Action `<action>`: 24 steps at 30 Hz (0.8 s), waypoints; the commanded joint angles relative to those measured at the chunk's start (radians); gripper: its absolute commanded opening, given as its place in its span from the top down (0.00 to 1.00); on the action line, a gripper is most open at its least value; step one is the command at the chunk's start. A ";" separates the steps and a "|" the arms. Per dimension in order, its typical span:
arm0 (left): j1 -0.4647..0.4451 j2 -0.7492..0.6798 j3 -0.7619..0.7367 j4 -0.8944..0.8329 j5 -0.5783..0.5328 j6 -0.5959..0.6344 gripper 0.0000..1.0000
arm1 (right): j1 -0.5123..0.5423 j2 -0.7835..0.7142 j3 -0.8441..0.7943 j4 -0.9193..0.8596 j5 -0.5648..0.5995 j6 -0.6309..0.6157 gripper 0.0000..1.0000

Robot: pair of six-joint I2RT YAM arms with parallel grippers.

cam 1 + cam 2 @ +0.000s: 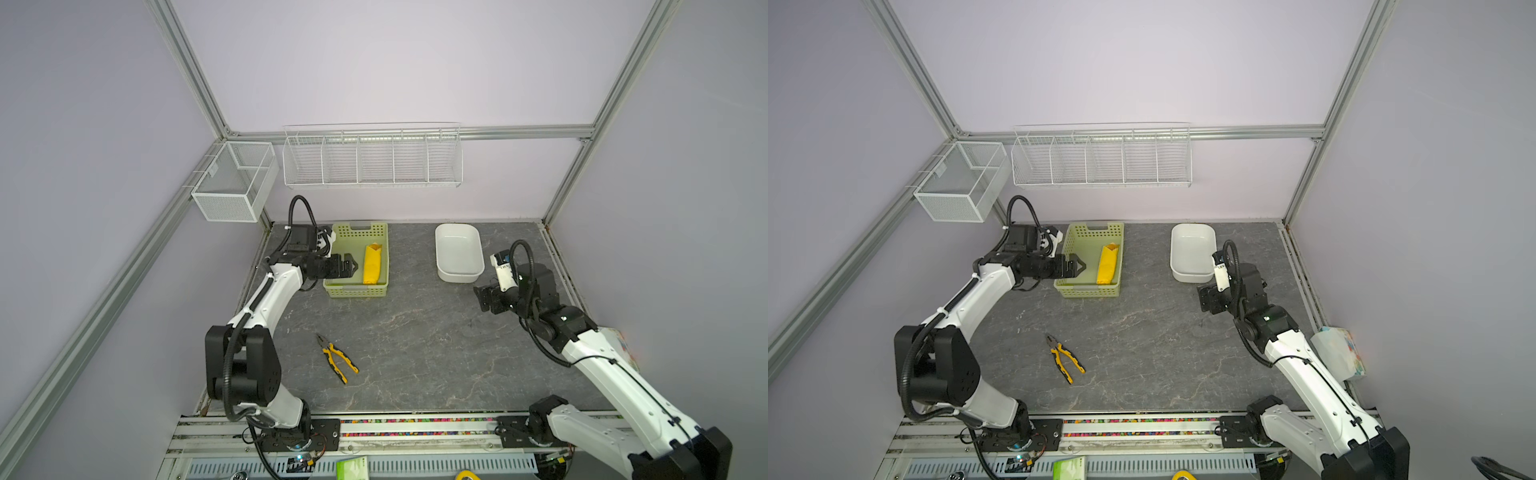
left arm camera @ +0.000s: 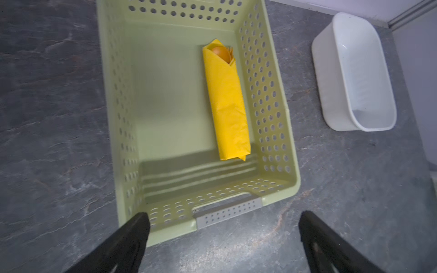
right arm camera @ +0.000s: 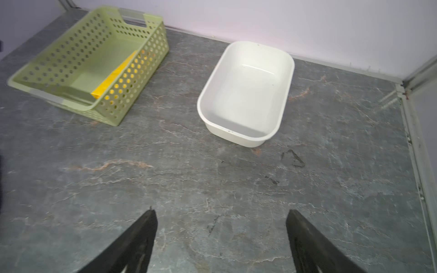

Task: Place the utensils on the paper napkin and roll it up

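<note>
Rolled into one crinkly yellow tube: paper napkin (image 2: 225, 106), along right wall of holey green plastic basket (image 2: 264, 94), one round orange spoon (image 2: 221, 54) peeking out far end. Left gripper (image 1: 352, 266), right gripper (image 3: 221, 217) spread wide, empty.

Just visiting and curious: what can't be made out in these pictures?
Utensils: the left wrist view shows only their orange tips; the rolled paper napkin wraps the rest.
Right wrist view: the basket wall hides most of the napkin.
Top views: those tips are too small to tell apart.
</note>
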 commanded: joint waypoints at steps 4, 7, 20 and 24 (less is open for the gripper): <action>0.013 -0.157 -0.233 0.308 -0.317 -0.044 0.01 | -0.110 0.014 -0.152 0.236 0.112 0.065 0.11; 0.016 -0.232 -0.366 0.440 -0.434 -0.031 0.01 | -0.148 0.042 -0.214 0.319 0.143 0.074 0.11; 0.035 -0.186 -0.693 0.946 -0.623 0.062 0.01 | -0.334 0.267 -0.408 0.818 0.132 0.038 0.11; 0.054 -0.165 -0.726 1.085 -0.558 0.062 0.01 | -0.357 0.351 -0.400 0.963 0.067 0.023 0.11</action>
